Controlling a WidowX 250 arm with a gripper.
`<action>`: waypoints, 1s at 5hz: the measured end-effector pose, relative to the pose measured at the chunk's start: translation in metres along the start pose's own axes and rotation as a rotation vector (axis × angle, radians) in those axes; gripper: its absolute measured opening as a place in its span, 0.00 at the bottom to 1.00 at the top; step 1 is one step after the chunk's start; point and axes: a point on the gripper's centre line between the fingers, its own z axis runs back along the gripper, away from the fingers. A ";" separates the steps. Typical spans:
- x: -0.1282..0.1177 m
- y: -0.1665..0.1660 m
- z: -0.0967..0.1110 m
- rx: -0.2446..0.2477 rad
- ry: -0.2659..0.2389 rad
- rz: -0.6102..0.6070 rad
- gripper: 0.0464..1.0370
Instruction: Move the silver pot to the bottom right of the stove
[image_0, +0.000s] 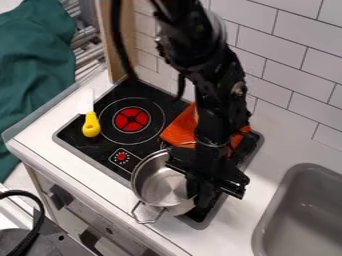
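Backed by white rectangular wall tiles, with a white countertop around a black stove and a gray sink set in at right. Draped with green fabric at upper left, near an upright wooden panel.

Marked on the stove with a red round burner toward the left and a red dial nearer the front. Lying left of that burner, a yellow-handled utensil. Partly hidden behind the arm, something orange.

At the stove's front edge, right of the dial, the silver pot, with its wire handle out over the countertop. Cannot tell whether resting or raised. Hanging down at the pot's right side, the black gripper. Cannot tell whether spread, pressed together or pinching the pot's rim.
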 end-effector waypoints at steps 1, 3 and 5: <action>0.004 -0.002 -0.006 -0.003 0.006 0.008 0.01; 0.004 -0.001 0.005 -0.024 -0.043 0.004 0.19; 0.000 0.000 0.046 -0.035 -0.097 -0.002 0.78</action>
